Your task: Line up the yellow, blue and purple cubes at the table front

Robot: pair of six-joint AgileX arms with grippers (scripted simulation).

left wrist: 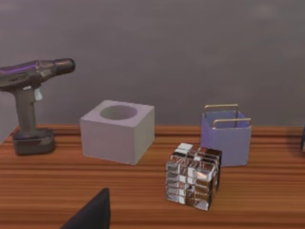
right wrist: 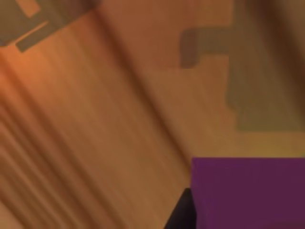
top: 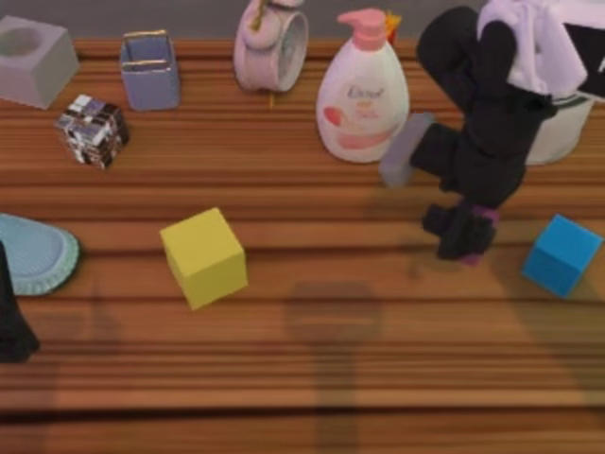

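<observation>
A: Right gripper (top: 465,233)?
B: Pinching the purple cube (right wrist: 248,193), hanging over the table (top: 378,378) right of centre.
A: Other cubes?
B: Yellow cube (top: 204,257) is sitting left of centre, blue cube (top: 561,254) near the right edge.
A: Left gripper (top: 13,331)?
B: Parked at the left edge; fingers, cannot tell.
</observation>
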